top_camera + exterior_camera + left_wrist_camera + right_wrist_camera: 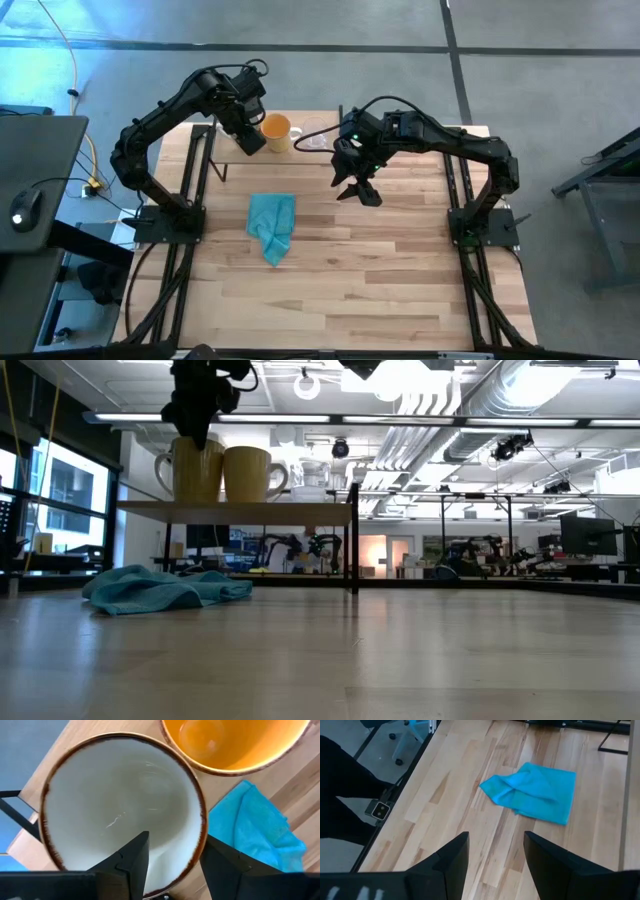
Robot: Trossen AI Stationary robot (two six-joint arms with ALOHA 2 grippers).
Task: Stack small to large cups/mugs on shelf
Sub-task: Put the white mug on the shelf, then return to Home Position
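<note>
Left tool (172,865) grips cream mug (120,805) rim | orange mug (235,742) adjacent | right tool (495,865) open

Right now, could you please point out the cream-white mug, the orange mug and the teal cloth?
cream-white mug (120,805), left wrist view, on its inner wall.
orange mug (276,130), high view, on its open top.
teal cloth (537,792), right wrist view, on its folded middle.
</note>
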